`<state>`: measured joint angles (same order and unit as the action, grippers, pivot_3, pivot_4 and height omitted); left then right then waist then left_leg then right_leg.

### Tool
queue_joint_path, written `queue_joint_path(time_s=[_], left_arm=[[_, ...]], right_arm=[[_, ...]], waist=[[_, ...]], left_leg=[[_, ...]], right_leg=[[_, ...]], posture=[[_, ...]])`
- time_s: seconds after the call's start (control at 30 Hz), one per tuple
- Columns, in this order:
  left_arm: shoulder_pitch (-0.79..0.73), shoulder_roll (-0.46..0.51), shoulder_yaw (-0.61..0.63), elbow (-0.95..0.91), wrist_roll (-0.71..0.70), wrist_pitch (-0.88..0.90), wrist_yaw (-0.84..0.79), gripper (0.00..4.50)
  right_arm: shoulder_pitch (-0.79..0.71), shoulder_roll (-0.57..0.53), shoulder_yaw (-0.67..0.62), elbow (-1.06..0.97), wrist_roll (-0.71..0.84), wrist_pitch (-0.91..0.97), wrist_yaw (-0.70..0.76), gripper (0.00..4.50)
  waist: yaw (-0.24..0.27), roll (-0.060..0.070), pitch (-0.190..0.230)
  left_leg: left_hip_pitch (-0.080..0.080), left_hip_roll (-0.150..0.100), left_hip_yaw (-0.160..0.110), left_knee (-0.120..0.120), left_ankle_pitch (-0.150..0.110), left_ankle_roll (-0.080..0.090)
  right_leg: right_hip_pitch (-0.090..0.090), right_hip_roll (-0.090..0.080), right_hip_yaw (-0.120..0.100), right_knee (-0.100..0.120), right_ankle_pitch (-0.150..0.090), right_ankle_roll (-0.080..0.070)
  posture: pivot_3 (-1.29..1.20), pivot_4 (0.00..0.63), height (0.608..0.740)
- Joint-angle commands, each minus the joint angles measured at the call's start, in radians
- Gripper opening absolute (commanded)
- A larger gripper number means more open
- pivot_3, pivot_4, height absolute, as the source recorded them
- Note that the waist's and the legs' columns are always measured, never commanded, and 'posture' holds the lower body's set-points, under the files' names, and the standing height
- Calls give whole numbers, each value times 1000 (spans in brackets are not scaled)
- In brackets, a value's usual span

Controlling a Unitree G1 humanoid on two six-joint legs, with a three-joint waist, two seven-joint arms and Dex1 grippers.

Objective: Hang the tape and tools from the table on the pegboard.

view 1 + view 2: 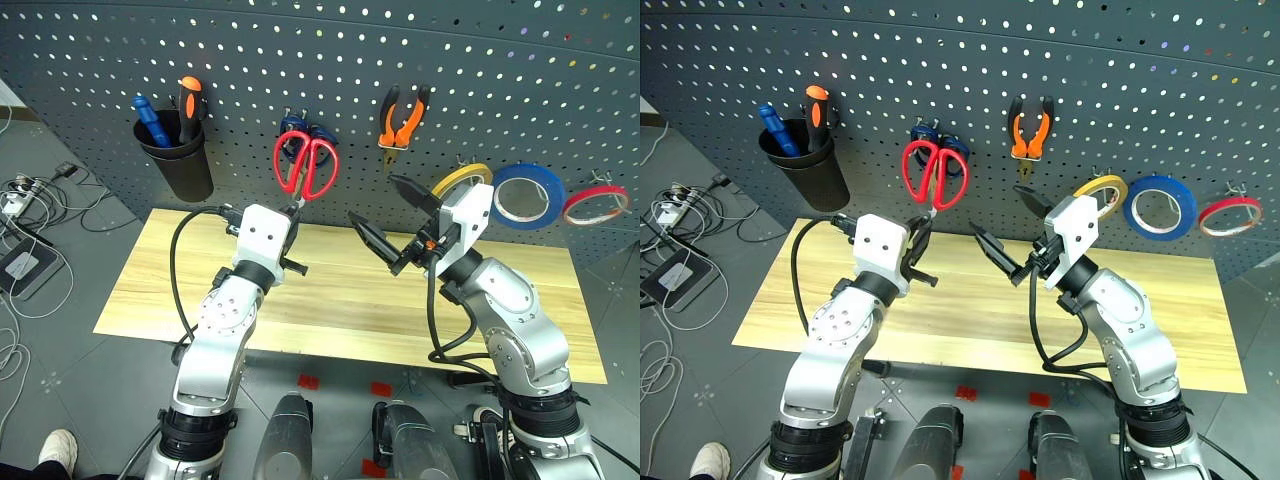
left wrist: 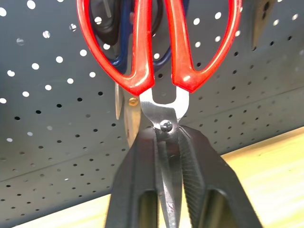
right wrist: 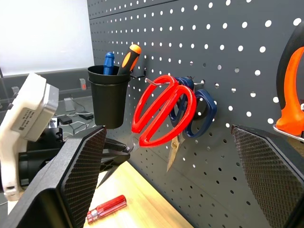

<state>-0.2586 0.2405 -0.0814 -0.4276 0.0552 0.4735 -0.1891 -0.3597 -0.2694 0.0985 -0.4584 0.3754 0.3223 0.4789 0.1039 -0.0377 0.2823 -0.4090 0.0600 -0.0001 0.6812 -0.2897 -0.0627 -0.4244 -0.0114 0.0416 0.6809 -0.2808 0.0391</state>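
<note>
Right wrist view: red-handled screwdriver on table; left pincer pinching red scissors blades; right pincer wide, empty.

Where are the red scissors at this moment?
The red scissors hang on the pegboard, over the blue scissors, between the black cup and the pliers. The left pincer is closed around their blades.

a pale yellowish wooden tabletop with visible grain stands against the foot of the pegboard. a slim screwdriver with a clear red handle lies flat on the wood, near the board, below the hanging red scissors.
</note>
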Motion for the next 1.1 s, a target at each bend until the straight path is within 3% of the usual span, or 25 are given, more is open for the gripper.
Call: queue_joint_path(time_s=[0.03, 0.3, 0.5, 0.63, 0.83, 1.1], left_arm=[[7, 8, -11, -16, 12, -10, -9, 1877], [102, 23, 1, 24, 11, -2, -12, 4312], [151, 8, 78, 24, 17, 98, 54, 4312], [136, 54, 174, 96, -1, 129, 51, 4312], [32, 126, 260, 219, -78, 120, -29, 4312], [-135, 178, 244, 487, -117, 88, -108, 4312]], right_arm=[[9, -7, -12, -43, 6, -5, 1, 4500], [69, -39, 16, -44, 0, -22, 52, 4500], [104, -74, 66, -38, -9, -22, 108, 4500], [88, -57, 137, 1, -44, -3, 106, 4500], [40, 9, 214, 42, -102, 29, 67, 4500], [-8, 70, 215, 40, -98, 103, 41, 4500]], waist=[[0, 0, 0], [-1, 0, 0], [-6, 1, 1], [-14, 3, 8], [-19, 6, 49], [-27, 9, 116]], left_leg=[[0, 0, 0, 0, 0, 0], [0, 0, 0, 0, 0, 1], [1, 0, -1, -1, -1, 1], [2, 0, -2, -1, -1, 2], [6, 0, -3, -2, -1, 2], [4, -1, -10, -1, -1, 2]], right_leg=[[0, 0, 0, 0, 0, 0], [0, 0, 0, 0, 0, 0], [1, 0, 0, 0, 0, 0], [2, 1, 0, 0, -1, -1], [4, 1, 0, 1, -1, -2], [2, 1, 0, 2, -1, -2]], posture=[[146, 259, 740], [150, 281, 740], [166, 315, 740], [183, 359, 740], [197, 432, 740], [173, 495, 740]])
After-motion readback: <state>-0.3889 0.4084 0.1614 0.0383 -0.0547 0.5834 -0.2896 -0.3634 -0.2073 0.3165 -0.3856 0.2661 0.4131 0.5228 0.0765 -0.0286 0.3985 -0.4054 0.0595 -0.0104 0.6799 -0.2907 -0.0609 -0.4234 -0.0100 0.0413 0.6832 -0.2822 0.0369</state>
